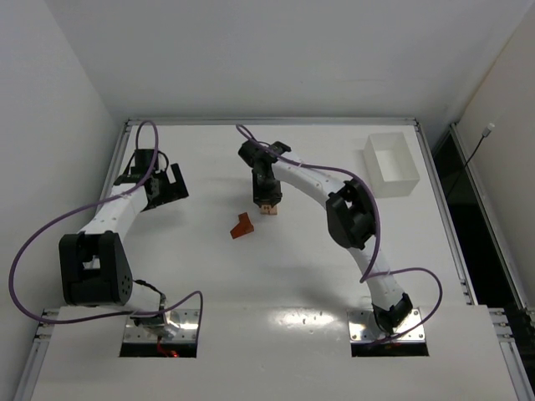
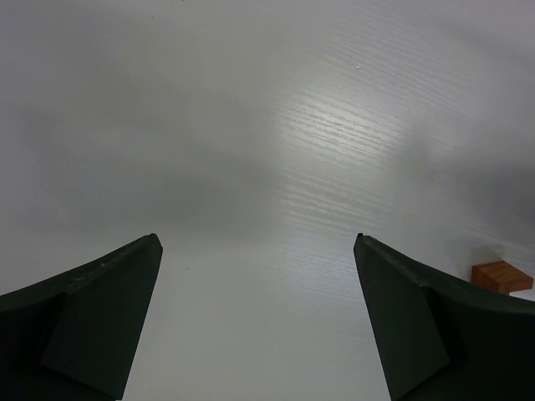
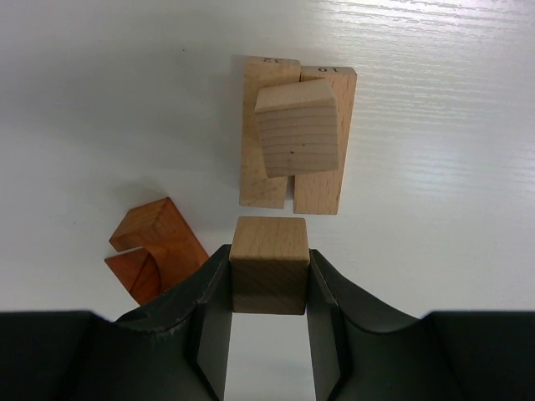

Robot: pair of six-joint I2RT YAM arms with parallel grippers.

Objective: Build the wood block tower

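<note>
My right gripper [image 3: 269,266] is shut on a pale tan cube [image 3: 269,263] and holds it above the table. Just beyond it, two pale tan bars [image 3: 297,180] lie side by side with a tan block [image 3: 298,134] on top: the tower's base. A reddish-brown block [image 3: 155,246] lies to the left. In the top view the right gripper [image 1: 267,205] hangs over the tan pieces, with the reddish-brown block [image 1: 243,225] to its near left. My left gripper [image 2: 257,251] is open and empty over bare table; a reddish-brown block [image 2: 500,275] shows at its right edge.
A white rectangular tray [image 1: 390,164] stands at the back right of the table. The left arm [image 1: 159,185] sits at the back left, apart from the blocks. The table's raised edges [image 1: 267,122] bound the surface.
</note>
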